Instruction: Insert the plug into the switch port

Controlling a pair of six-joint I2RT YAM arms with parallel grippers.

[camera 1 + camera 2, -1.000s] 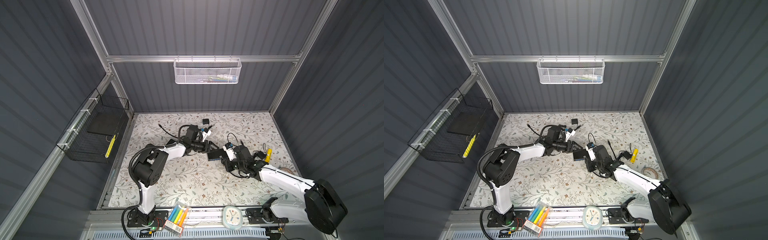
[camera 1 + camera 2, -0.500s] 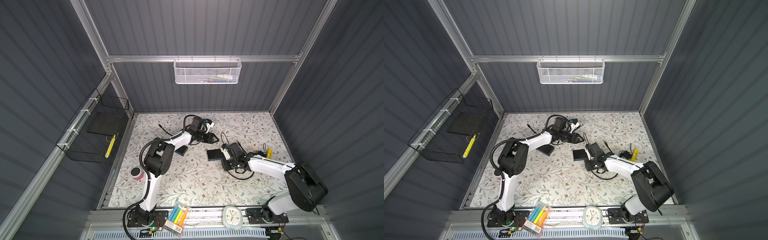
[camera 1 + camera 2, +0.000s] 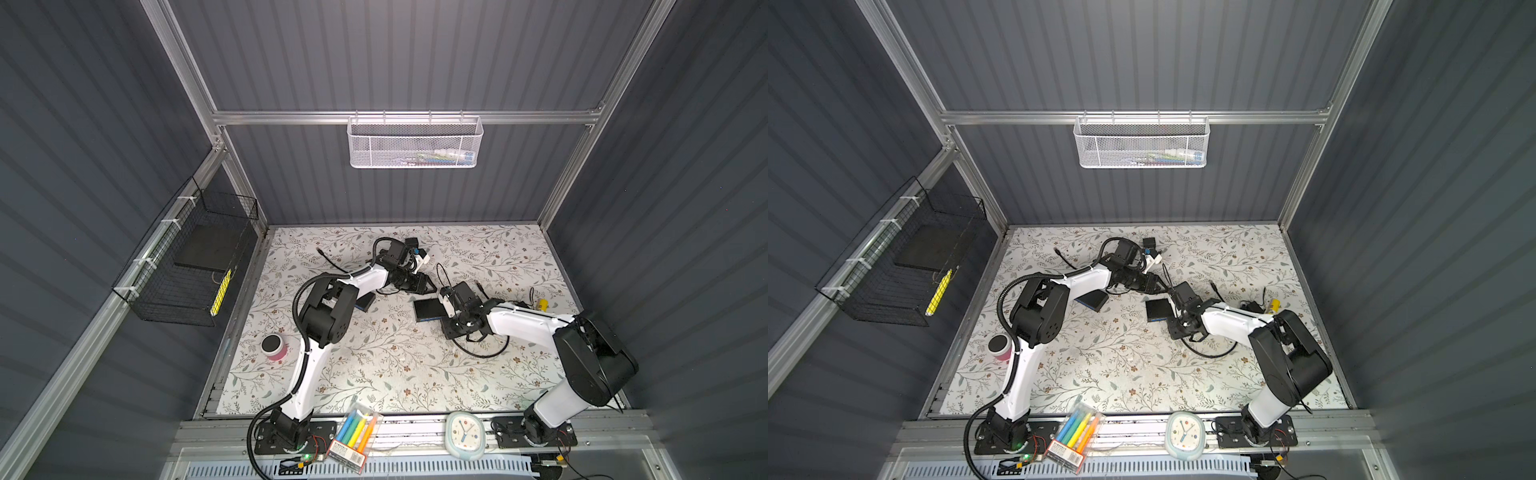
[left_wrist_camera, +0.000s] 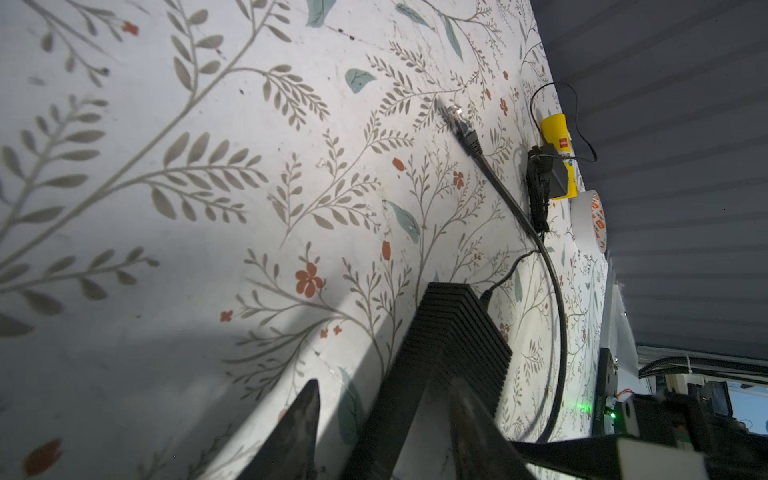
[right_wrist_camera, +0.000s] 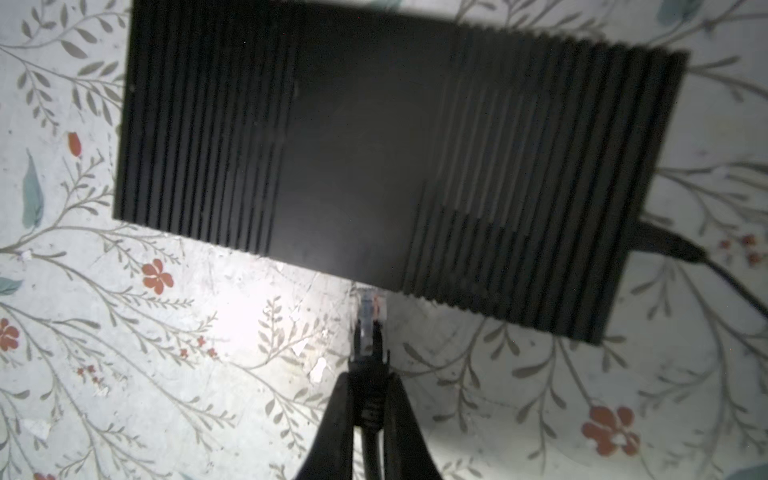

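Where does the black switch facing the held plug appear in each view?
In a top view: switch mid-table, between the arms.
In a top view: switch mid-table likewise.
Left wrist: switch end-on, between fingers of the left tool.
Right wrist: switch fills most, beyond the plug.
Landmark: yellow tube, in both top views and left wrist only.

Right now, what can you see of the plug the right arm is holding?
The plug is a small clear plastic connector, with a hint of red inside, on a black boot and black cable. The right gripper pinches the boot between its fingers, so the plug sticks out ahead of them. Its tip meets the near edge of the ribbed black switch. The view is too blurred to show whether it has entered a port.
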